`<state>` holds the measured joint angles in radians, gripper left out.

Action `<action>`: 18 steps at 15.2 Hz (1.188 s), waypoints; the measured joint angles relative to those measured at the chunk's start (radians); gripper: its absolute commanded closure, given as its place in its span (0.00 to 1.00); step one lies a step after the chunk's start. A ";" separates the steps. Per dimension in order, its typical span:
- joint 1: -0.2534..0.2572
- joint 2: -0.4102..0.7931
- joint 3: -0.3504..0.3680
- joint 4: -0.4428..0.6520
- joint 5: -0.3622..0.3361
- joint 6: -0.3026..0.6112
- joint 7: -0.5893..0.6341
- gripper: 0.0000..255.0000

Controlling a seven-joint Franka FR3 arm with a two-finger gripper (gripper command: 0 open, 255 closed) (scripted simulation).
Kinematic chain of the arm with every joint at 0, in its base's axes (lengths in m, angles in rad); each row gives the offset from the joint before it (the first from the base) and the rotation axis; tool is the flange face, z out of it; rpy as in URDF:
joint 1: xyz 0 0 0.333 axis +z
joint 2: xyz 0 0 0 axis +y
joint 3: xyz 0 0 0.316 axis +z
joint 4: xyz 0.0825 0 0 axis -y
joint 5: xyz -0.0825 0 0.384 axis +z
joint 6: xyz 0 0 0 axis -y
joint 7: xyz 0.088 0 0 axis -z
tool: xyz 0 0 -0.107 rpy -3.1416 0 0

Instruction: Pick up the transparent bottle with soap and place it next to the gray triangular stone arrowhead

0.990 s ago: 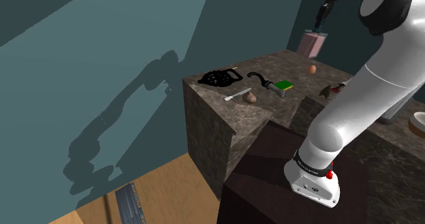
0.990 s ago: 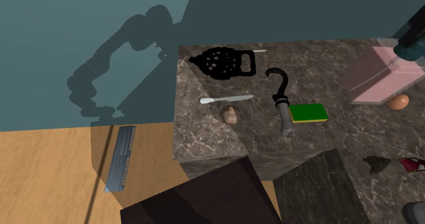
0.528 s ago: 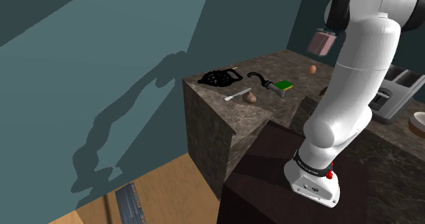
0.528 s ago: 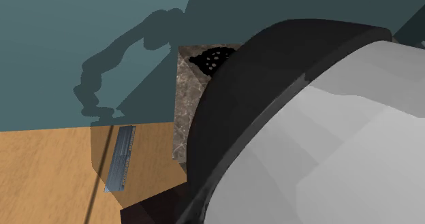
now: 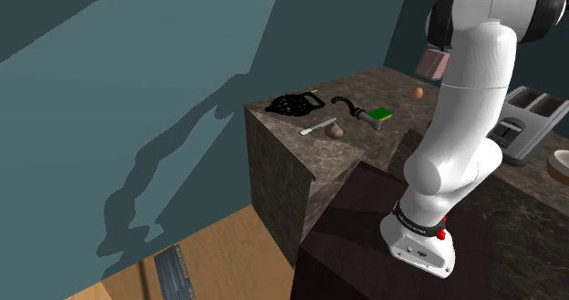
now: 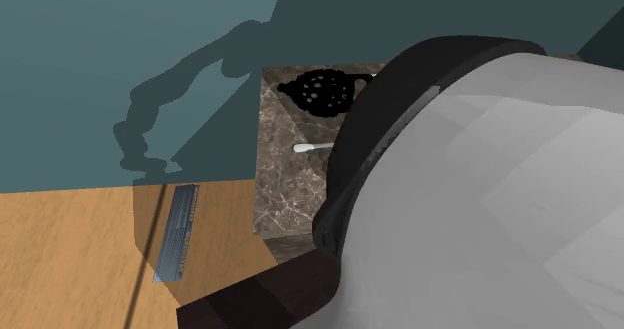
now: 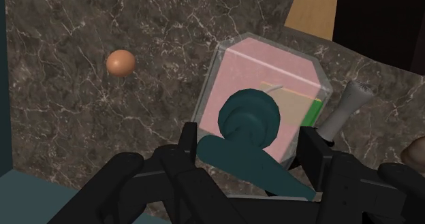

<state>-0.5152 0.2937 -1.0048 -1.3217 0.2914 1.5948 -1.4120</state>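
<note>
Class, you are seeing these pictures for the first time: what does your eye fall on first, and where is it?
First, the clear bottle of pink soap with its dark teal pump, clasped by the black gripper over the marble counter. Next, the white arm, looming close to the second exterior camera. A small orange-brown egg lies on the counter near the bottle.
</note>
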 measured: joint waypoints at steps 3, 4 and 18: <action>0.018 -0.012 -0.002 -0.056 -0.010 0.047 0.000 1.00; 0.032 -0.024 -0.004 -0.082 -0.021 0.066 0.004 1.00; 0.084 -0.054 -0.004 -0.303 -0.042 0.266 0.002 1.00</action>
<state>-0.4313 0.2399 -1.0088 -1.6250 0.2495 1.8609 -1.4097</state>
